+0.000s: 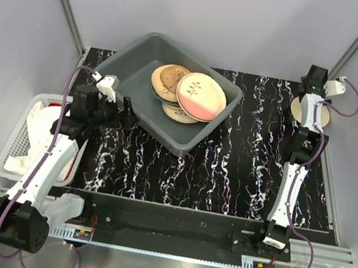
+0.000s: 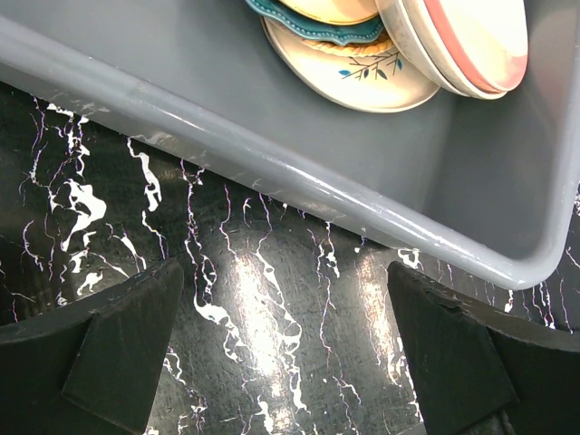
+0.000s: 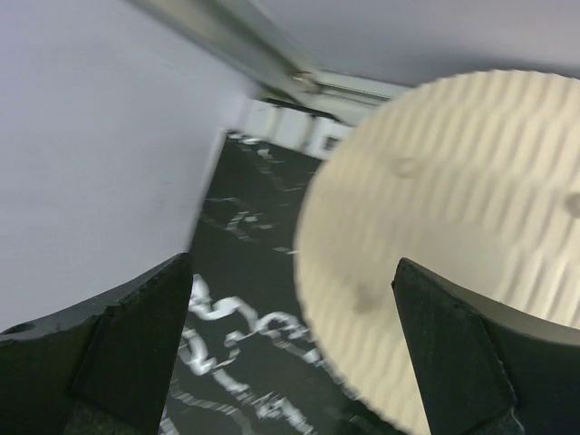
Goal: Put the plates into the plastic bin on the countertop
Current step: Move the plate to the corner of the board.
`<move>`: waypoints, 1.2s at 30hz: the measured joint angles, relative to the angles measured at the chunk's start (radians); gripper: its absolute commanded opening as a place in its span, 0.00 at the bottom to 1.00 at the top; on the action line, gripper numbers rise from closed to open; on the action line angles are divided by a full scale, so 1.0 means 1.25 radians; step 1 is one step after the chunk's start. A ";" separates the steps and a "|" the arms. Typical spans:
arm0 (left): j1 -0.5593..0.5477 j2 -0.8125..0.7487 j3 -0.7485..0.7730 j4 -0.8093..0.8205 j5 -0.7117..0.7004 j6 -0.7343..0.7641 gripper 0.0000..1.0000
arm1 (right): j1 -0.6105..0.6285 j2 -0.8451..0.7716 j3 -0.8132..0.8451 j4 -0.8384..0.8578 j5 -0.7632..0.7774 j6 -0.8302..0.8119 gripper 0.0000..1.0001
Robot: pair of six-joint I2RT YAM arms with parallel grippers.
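The grey plastic bin (image 1: 134, 71) sits at the back left of the black veined countertop (image 1: 243, 166) and holds several plates: an orange woven one (image 1: 168, 80), a cream-and-pink one (image 1: 201, 97) on top, a peach one with sprigs (image 2: 362, 77) and a teal rim (image 2: 313, 27) beneath. One cream ribbed plate (image 1: 302, 113) lies at the far right; it fills the right wrist view (image 3: 471, 227). My right gripper (image 3: 294, 353) is open above its back edge. My left gripper (image 2: 285, 349) is open and empty over bare countertop just outside the bin's near rim (image 2: 299, 186).
A white mesh basket (image 1: 16, 147) with cloth stands at the left edge, beside my left arm. Grey walls enclose the back and sides. A metal rail (image 1: 169, 229) runs along the near edge.
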State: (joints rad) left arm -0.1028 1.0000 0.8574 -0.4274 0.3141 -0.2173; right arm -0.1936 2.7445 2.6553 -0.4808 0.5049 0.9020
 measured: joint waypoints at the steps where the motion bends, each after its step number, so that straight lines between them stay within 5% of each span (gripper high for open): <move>1: 0.000 0.001 0.000 0.000 0.000 0.000 0.99 | -0.004 0.015 0.001 -0.004 0.005 -0.001 1.00; 17: 0.000 0.001 0.000 0.000 0.000 0.000 0.99 | 0.019 0.047 0.015 0.027 -0.036 -0.133 1.00; 24: 0.000 -0.025 0.000 0.000 -0.012 0.004 0.99 | 0.020 0.047 0.013 -0.005 -0.090 -0.084 1.00; 36: 0.000 -0.045 0.000 -0.001 -0.022 0.006 0.99 | 0.042 -0.111 -0.248 0.019 -0.147 -0.038 1.00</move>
State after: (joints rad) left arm -0.1028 0.9443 0.8574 -0.4282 0.2871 -0.2092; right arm -0.1410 2.6057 2.3451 -0.4568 0.3206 0.8539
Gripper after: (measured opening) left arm 0.987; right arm 0.994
